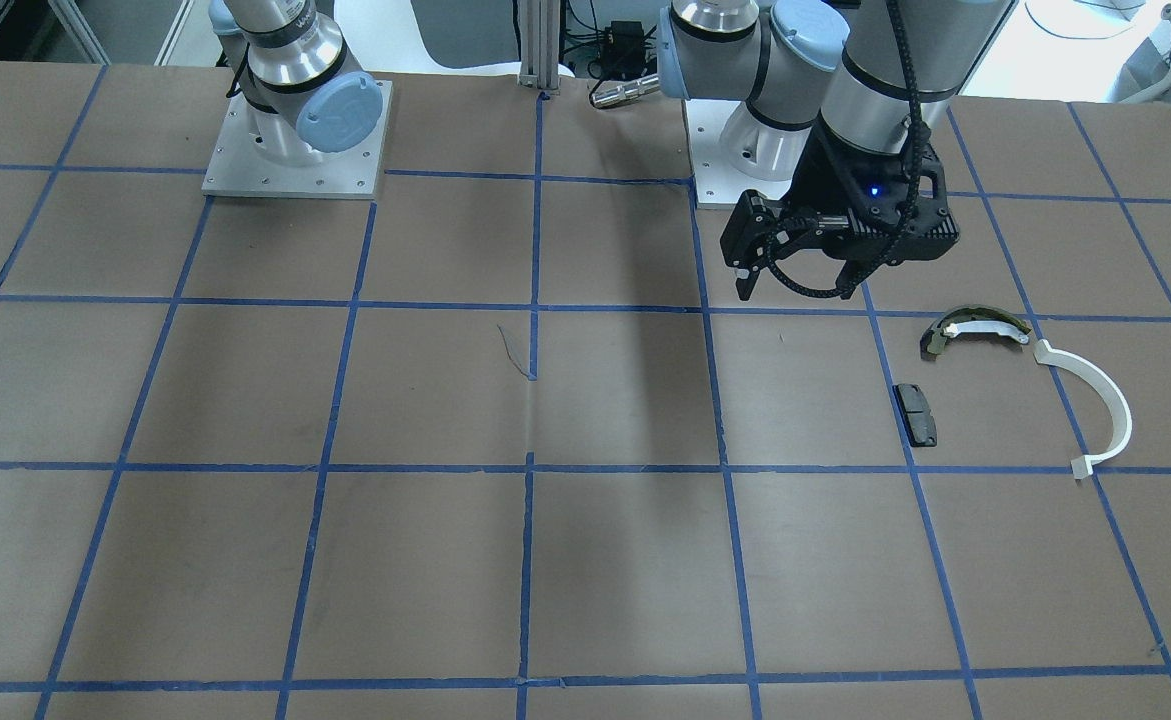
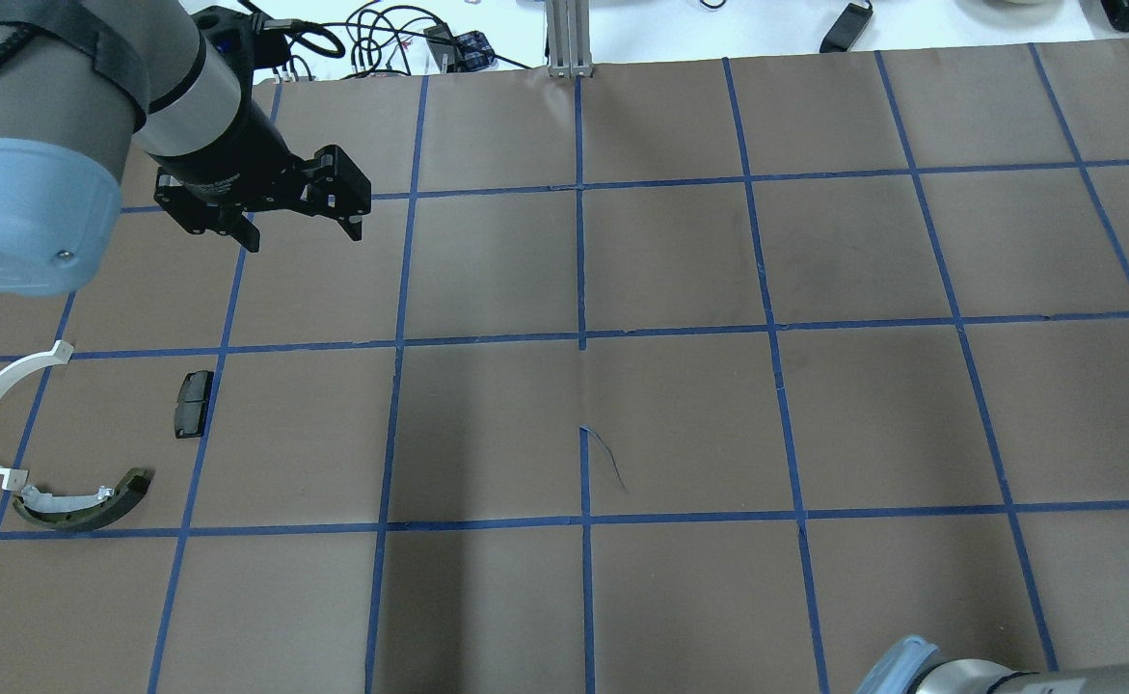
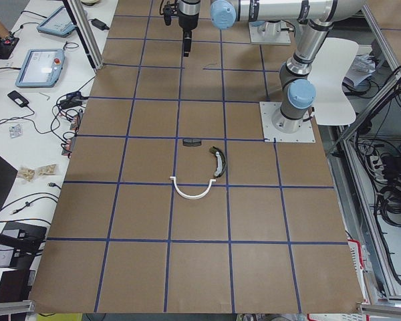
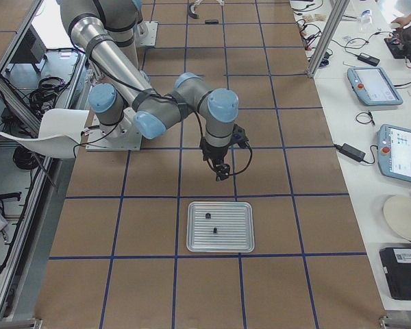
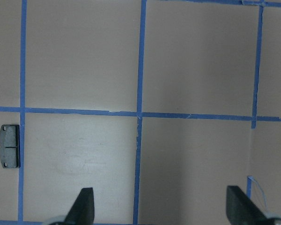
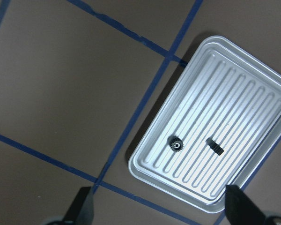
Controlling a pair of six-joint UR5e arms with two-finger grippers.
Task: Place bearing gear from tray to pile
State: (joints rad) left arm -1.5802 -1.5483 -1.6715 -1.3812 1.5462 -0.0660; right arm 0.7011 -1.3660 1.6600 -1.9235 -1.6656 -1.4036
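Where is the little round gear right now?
In the right wrist view, the round gear sits inside the silver tray, toward its left side, beside another small black part.

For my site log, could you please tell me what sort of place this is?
Probably a robotics lab: the left arm and right arm bolted to a table taped into a blue grid, with teach pendants and loose cables on the side bench.

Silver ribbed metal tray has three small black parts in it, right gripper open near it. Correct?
Not three. The silver ribbed metal tray holds two small black parts: a round toothed gear and a longer dark piece, seen in the right wrist view. The right gripper is open near it, as you said.
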